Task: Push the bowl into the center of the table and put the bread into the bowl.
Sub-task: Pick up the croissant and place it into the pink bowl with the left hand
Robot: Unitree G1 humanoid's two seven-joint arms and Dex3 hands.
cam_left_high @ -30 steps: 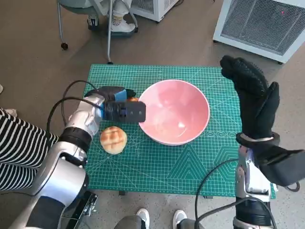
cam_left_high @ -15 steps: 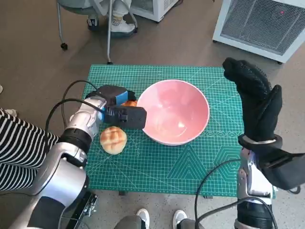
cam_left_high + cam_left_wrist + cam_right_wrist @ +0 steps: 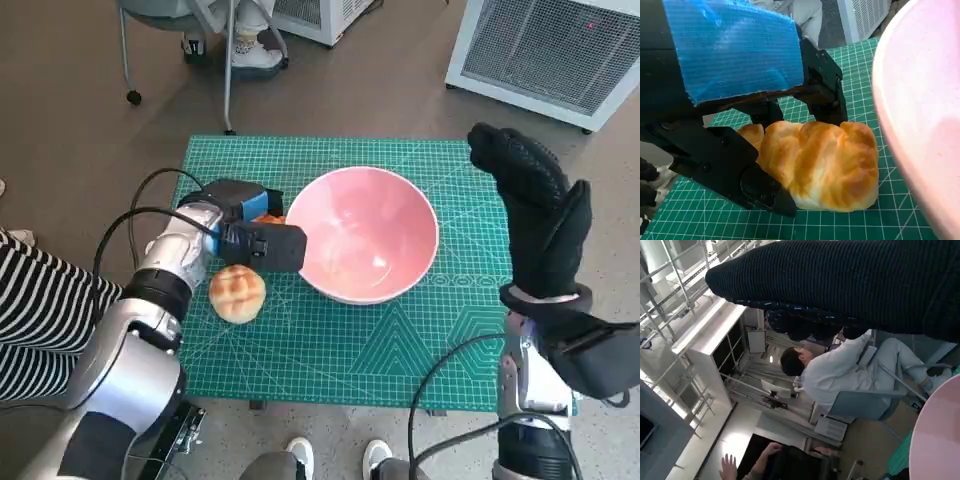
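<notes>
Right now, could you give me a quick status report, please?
Left hand fingers around golden bread loaf beside pink bowl. Right hand raised, open. Round bun lies loose on green mat.

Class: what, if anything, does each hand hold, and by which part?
The left hand has its fingers round the croissant's two long sides. The right hand holds nothing.

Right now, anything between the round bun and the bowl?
No object. Head view shows bare green mat between the round bun and the bowl. The left hand, at a second loaf, sits just above that gap.
</notes>
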